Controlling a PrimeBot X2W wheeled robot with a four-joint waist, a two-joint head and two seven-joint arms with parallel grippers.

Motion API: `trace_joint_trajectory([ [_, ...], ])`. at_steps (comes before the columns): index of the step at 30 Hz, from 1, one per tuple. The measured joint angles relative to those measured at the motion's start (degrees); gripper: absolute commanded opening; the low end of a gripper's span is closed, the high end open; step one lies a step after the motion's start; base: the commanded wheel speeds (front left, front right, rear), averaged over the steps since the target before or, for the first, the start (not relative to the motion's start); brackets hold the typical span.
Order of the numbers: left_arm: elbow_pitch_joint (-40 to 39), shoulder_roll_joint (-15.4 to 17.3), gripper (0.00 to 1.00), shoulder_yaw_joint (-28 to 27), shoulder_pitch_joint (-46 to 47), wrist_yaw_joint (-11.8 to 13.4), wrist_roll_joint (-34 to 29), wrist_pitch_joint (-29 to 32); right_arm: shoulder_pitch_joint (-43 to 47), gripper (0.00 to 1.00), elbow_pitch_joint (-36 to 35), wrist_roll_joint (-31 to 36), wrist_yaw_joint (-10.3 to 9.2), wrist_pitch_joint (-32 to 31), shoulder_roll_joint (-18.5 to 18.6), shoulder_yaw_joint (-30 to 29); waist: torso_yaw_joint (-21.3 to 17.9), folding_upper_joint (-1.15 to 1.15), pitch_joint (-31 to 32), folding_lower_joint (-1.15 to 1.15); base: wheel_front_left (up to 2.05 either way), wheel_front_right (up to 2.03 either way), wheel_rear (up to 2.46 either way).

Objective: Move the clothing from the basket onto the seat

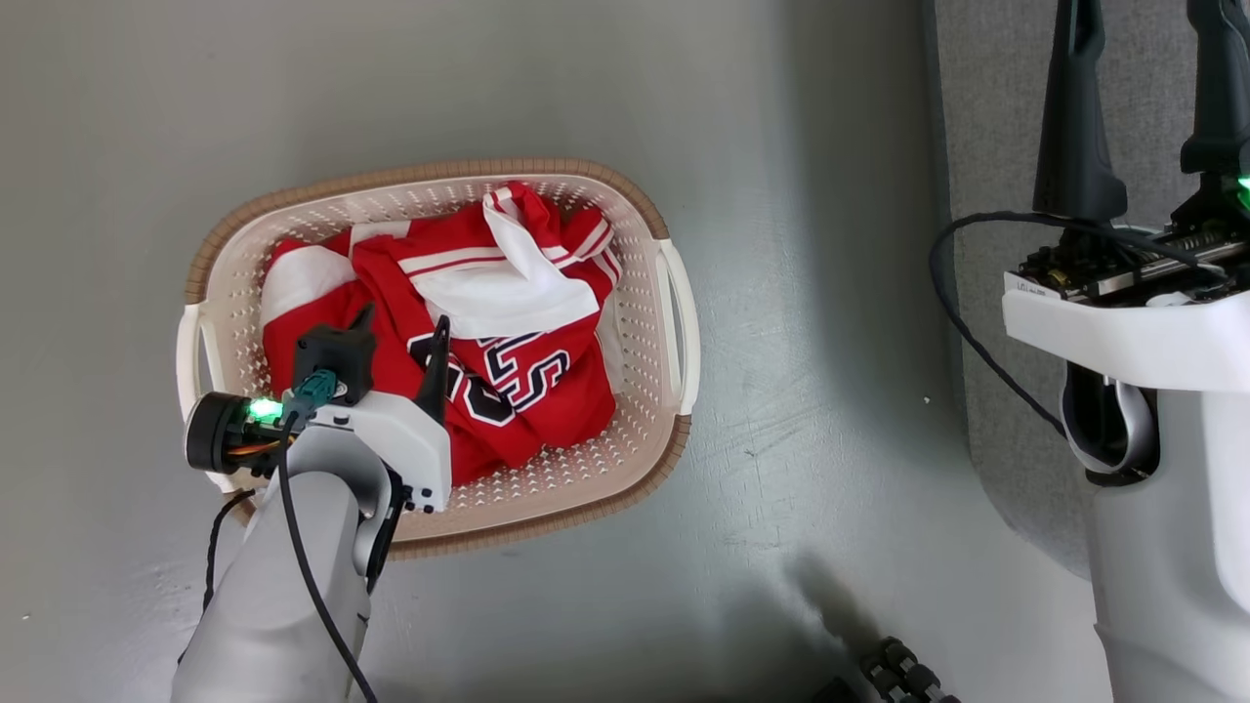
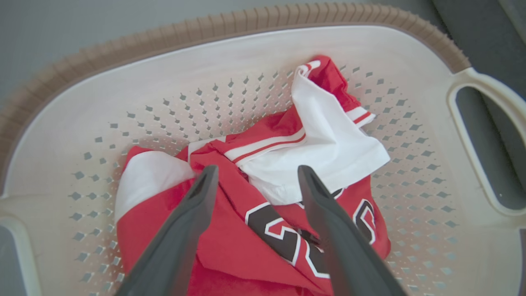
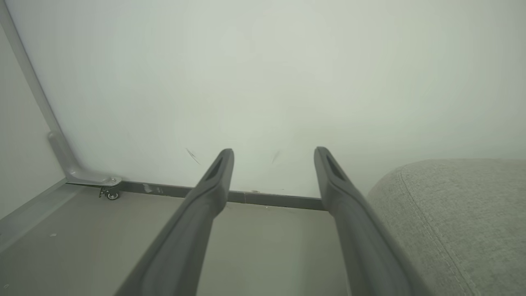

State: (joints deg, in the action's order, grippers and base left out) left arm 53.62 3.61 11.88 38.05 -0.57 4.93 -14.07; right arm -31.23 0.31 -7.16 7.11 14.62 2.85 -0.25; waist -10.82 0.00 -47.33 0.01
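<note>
The clothing point(image 1: 488, 322), a crumpled red jersey with white trim and dark numerals, lies in the cream basket point(image 1: 645, 225) on the floor. My left gripper point(image 1: 402, 327) hangs open just above the near left part of the heap. In the left wrist view its fingers point(image 2: 189, 230) straddle the jersey point(image 2: 320, 139) with nothing gripped, and the basket wall point(image 2: 246, 57) rises behind. My right gripper point(image 1: 1147, 29) stands open and empty over the grey seat point(image 1: 996, 146) at the right. In the right wrist view the right gripper point(image 3: 273, 154) faces a pale wall, with the seat point(image 3: 460, 213) at the lower right.
Grey floor point(image 1: 801, 410) separates the basket from the seat. A metal bracket with a small caster point(image 3: 82, 176) stands at the wall's foot. A dark ribbed part point(image 1: 903, 674) shows at the bottom edge. A black cable point(image 1: 967, 322) loops off my right wrist.
</note>
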Motion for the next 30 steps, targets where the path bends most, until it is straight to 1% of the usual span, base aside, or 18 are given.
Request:
trace_joint_trajectory([
  [4, 1.2, -0.1, 1.0, 0.0, 1.2, 0.0, 0.0, 0.5, -0.9, 1.0, 0.1, 0.0, 0.01, 0.0, 0.0, 0.2, -0.4, 0.0, -1.2, 0.0, 0.0, 0.0, 0.0],
  [6, 2.2, -0.1, 1.0, 0.0, 2.0, -0.5, 0.0, 1.2, -1.1, 1.0, 0.3, -0.3, 0.01, 0.0, 0.0, 0.2, -0.7, 0.0, -2.1, 0.0, 0.0, 0.0, 0.0],
  [17, 5.6, -0.1, 1.0, 0.2, 4.6, -0.5, 0.0, 3.1, -3.1, 1.0, 0.6, -1.0, 0.01, 0.0, 0.0, 0.2, -1.7, 0.0, -4.7, 0.0, 0.0, 0.0, 0.0],
  [27, 8.6, -0.1, 1.0, 0.3, 6.2, 0.2, 0.0, 5.0, -4.4, 1.0, 1.1, -1.7, 0.01, 0.0, 0.0, 0.4, -2.5, 0.0, -6.5, 0.0, 0.0, 0.0, 0.0],
  [30, 9.6, -0.1, 1.0, 0.4, 6.8, 0.8, -0.2, 5.6, -4.8, 1.0, 1.2, -2.0, 0.01, 0.0, 0.0, 0.5, -2.7, 0.0, -6.8, 0.0, 0.0, 0.0, 0.0],
])
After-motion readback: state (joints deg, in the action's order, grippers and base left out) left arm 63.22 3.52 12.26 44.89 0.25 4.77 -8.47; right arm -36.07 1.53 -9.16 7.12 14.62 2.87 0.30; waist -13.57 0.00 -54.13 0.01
